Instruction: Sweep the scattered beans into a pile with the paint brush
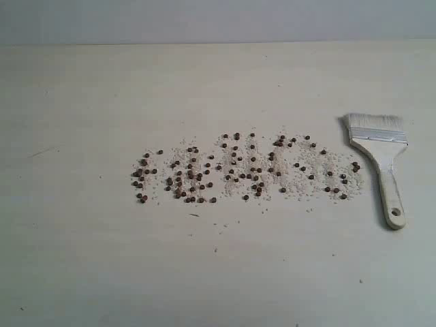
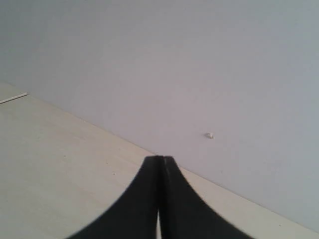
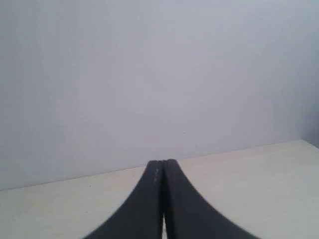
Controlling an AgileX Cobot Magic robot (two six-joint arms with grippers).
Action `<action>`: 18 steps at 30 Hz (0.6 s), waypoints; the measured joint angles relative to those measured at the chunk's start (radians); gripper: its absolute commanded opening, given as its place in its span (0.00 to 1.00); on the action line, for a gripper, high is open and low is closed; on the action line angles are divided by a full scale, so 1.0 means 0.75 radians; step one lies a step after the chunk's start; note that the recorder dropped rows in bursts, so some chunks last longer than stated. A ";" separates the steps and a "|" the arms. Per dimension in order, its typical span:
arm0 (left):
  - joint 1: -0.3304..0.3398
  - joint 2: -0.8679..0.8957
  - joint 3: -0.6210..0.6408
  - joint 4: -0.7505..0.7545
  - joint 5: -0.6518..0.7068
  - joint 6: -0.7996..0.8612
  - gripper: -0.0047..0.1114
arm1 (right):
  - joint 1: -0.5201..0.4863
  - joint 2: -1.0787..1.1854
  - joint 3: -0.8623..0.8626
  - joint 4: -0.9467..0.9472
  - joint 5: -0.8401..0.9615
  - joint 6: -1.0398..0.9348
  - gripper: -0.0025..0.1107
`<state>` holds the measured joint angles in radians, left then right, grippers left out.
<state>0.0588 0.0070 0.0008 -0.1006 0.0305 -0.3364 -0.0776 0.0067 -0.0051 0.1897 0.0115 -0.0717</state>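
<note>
Two grippers, black jaws pressed together, nothing held: left gripper [image 2: 160, 160] and right gripper [image 3: 163, 162], each over a pale table [image 1: 102, 259] with a plain grey wall [image 3: 149, 74] beyond

Dozens of beans [image 1: 242, 170], small, dark reddish-brown, scattered in a wide band across the table's middle, mixed with fine pale crumbs [image 1: 293, 185]

One paint brush [image 1: 381, 160], lying flat just beside the band's right end, whitish bristles toward the far side, holed handle end toward the near side, untouched by either gripper

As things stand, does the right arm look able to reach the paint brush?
Likely yes: the paint brush lies on the right, beside the beans, nothing over it. The right gripper is shut and must open first.
</note>
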 measured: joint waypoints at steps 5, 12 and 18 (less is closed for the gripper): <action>0.000 0.000 0.000 0.000 0.000 0.000 0.04 | 0.000 0.000 0.000 -0.002 -0.128 -0.008 0.02; 0.000 0.000 0.000 0.000 0.000 0.000 0.04 | 0.000 0.000 0.000 0.027 -0.234 0.140 0.02; 0.000 0.000 0.000 0.000 0.000 0.000 0.04 | 0.000 0.000 0.000 0.032 -0.274 0.519 0.02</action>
<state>0.0588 0.0070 0.0008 -0.1006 0.0305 -0.3364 -0.0776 0.0067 -0.0051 0.2138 -0.1942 0.3172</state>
